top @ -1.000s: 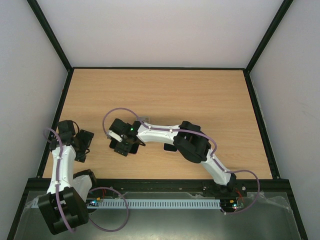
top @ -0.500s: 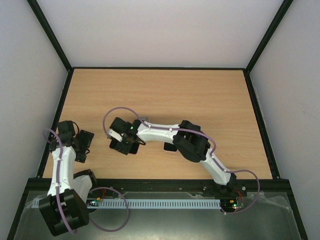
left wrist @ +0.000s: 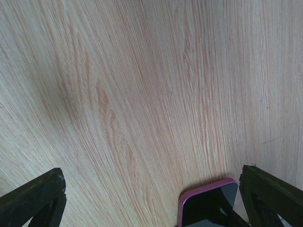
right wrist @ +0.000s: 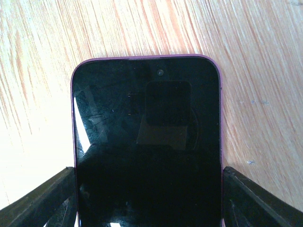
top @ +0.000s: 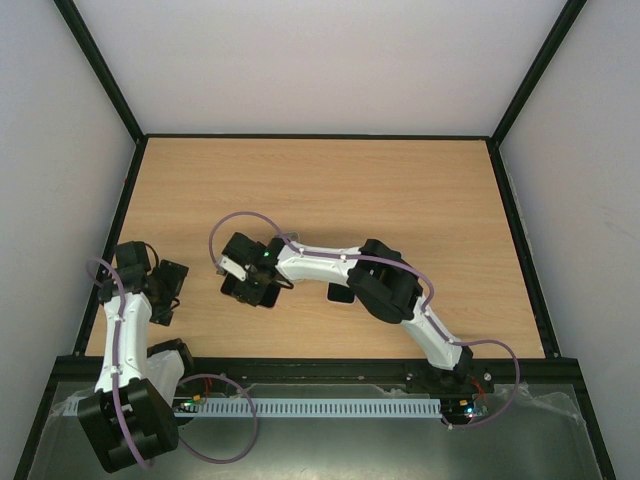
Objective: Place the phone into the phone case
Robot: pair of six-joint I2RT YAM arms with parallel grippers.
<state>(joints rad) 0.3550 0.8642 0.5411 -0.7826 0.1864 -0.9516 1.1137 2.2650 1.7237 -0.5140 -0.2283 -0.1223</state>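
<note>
The phone [right wrist: 147, 137] has a black screen and a purple rim and lies flat on the wooden table [top: 400, 200]. My right gripper [right wrist: 149, 175] is low over it, with a finger against each long edge. In the top view this gripper [top: 249, 288] covers most of the phone. One corner of the phone [left wrist: 208, 204] shows in the left wrist view, close to the right finger. My left gripper [left wrist: 152, 182] is wide open and empty, left of the phone in the top view [top: 165, 292]. I cannot tell the case apart from the phone.
A dark flat object with a pale rim [top: 339, 293] lies on the table, partly hidden under the right arm's forearm. Black frame rails [top: 125, 230] border the table on the left, right and back.
My right gripper has shifted slightly toward the back and right, still over the phone. The left arm has barely moved.
</note>
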